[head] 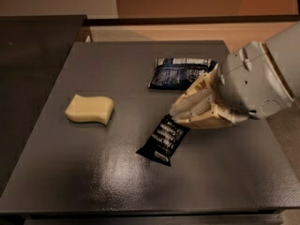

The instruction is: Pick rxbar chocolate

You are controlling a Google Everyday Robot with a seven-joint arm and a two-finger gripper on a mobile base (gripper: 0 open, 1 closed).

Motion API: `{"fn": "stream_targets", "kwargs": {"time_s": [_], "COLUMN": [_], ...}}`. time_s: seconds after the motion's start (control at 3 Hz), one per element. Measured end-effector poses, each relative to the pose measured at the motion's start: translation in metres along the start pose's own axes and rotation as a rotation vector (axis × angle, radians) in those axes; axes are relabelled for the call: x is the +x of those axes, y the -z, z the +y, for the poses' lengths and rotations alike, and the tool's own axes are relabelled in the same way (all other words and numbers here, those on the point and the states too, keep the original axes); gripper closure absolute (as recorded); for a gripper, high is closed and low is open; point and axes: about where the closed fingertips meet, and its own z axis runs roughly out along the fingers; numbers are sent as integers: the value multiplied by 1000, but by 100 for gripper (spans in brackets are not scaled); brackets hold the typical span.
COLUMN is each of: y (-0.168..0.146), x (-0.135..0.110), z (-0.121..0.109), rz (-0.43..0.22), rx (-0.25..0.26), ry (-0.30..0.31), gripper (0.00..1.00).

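Note:
The rxbar chocolate (161, 140) is a slim black wrapper with white text, near the middle of the dark table (93, 172). It hangs tilted, its upper end held between the cream fingers (194, 108) of my gripper (179, 119). The gripper is shut on that end and comes in from the right, under the grey arm housing (253, 78). The bar's lower end is well clear of the table surface.
A pale yellow sponge (89, 109) lies at the table's left. A dark blue-and-white snack bag (180, 71) lies at the back, just behind the gripper. The table's right edge runs under the arm; a dark counter (28, 69) stands to the left.

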Motion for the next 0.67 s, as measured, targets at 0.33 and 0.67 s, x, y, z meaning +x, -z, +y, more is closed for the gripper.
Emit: {"fn": "stream_targets", "kwargs": {"time_s": [0.33,0.67], "y": [19,19], "x": [-24,-24], "z": [-13,-13], "rz": [-4,-4], "rx": [43,43], "ry": [24,24], "gripper": [100,100]}}
